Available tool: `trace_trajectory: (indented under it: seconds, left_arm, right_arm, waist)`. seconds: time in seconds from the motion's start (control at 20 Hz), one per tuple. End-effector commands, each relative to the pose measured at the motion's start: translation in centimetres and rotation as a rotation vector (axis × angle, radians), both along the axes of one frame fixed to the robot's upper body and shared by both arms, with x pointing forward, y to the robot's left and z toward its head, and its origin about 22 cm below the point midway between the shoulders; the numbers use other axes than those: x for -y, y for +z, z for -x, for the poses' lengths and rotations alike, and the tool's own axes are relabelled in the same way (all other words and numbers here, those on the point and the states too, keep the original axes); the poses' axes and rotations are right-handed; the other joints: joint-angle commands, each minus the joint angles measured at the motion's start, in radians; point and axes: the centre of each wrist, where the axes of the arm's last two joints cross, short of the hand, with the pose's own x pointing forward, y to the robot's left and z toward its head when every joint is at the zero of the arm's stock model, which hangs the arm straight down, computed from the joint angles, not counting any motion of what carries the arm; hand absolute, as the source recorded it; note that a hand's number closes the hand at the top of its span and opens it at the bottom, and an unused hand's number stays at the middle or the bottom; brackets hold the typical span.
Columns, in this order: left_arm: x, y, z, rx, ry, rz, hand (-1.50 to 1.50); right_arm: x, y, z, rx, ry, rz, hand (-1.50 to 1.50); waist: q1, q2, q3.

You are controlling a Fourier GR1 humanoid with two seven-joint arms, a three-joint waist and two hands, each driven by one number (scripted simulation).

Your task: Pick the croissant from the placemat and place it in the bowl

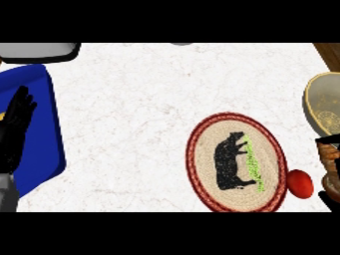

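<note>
Right hand (334, 143): at the view's right edge, black fingers curled around the croissant (330, 161).
Croissant: off the placemat (266, 149), lifted in that hand; its long axis seems to run toward the bowl, though it is partly hidden.
Bowl (310, 99): just beyond the right hand, further from the robot; the move looks like a short carry forward.
Left hand (10, 124): open, resting over the blue tray (46, 94), well apart from the bowl.
Red ball (300, 183): beside the placemat's right rim.
</note>
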Motion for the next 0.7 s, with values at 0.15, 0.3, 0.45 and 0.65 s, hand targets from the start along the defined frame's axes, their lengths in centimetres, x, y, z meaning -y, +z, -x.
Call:
trace_trajectory:
  seconds: [0.15,0.3,0.45,0.65]
  left_arm:
    - [-0.4,1.3,0.1,-0.003,-0.037,-0.002,0.0]
    - [1.7,0.4,-0.2,0.008,-0.042,0.018,0.0]
    - [1.4,2.9,-1.0,0.008,-0.05,-0.003,0.0]
    - [2.2,0.5,-0.8,0.014,-0.052,0.013,0.0]
  right_arm:
    - [5.4,6.8,2.6,0.115,-0.103,-0.161,1.5]
    - [8.4,7.9,1.3,0.113,-0.149,-0.239,1.5]
    - [10.5,8.3,0.9,0.081,-0.173,-0.259,1.5]
    - [10.8,6.1,-4.1,0.021,-0.182,-0.309,1.5]
  waist:
    - [0.031,0.006,0.001]
    - [0.045,0.009,0.001]
    - [0.049,0.009,0.001]
    - [0.07,0.015,0.001]
